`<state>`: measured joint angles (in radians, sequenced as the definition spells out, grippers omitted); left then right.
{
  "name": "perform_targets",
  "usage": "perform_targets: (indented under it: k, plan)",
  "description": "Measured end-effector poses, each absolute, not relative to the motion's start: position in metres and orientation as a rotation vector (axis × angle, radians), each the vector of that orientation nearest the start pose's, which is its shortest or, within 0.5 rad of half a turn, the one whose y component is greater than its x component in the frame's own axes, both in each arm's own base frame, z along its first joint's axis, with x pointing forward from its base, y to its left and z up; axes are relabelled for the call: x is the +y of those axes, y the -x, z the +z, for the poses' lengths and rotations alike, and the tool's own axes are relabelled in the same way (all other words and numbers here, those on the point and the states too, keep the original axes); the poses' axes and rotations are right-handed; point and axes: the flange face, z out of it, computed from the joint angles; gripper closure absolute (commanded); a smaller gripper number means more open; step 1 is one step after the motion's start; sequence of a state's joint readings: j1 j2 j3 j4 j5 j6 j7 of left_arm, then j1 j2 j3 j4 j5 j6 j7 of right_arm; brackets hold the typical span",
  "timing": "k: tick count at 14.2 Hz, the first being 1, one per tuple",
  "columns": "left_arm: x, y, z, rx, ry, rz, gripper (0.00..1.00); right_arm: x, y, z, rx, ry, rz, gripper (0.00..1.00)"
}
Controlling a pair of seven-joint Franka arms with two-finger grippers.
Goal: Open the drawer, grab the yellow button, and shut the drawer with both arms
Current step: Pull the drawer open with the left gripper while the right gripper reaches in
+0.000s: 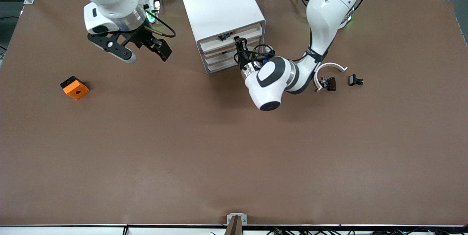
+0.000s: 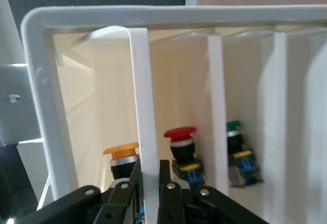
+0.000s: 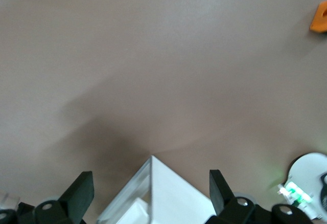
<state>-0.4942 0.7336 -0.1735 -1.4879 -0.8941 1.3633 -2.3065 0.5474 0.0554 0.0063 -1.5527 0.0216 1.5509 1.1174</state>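
Fingers (image 2: 164, 180) pinch smooth cream-white drawer (image 1: 231, 39) front lip

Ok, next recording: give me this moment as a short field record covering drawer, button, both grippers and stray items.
drawer: uppermost cream-white tray drawer of the tall white cabinet, front lip pinched
left gripper: shut on the drawer's lip
button: yellow-orange capped push-button inside the drawer, untouched
right gripper: open, in the air over the table, moving
other: orange square block toward the right arm's end
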Motion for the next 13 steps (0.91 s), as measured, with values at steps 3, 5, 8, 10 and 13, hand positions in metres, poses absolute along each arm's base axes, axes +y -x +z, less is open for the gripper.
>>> perform_targets:
  k: [3, 5, 8, 10, 13]
  plan:
    - [-0.43, -0.488, 0.267, -1.757, 1.235, 1.347, 1.0, 0.344, -0.475, 0.592, 1.027, 3.004, 0.082, 0.0]
    - [-0.42, -0.502, 0.268, -1.787, 1.228, 1.352, 1.0, 0.375, -0.47, 0.579, 1.061, 2.989, 0.074, 0.0]
    - [-0.409, -0.516, 0.27, -1.818, 1.222, 1.361, 1.0, 0.421, -0.462, 0.557, 1.11, 2.933, 0.043, 0.0]
    - [-0.408, -0.517, 0.269, -1.821, 1.22, 1.363, 0.94, 0.454, -0.449, 0.534, 1.123, 2.932, 0.046, 0.0]
    - [-0.405, -0.521, 0.27, -1.829, 1.22, 1.368, 0.85, 0.493, -0.436, 0.502, 1.165, 2.904, 0.039, 0.0]
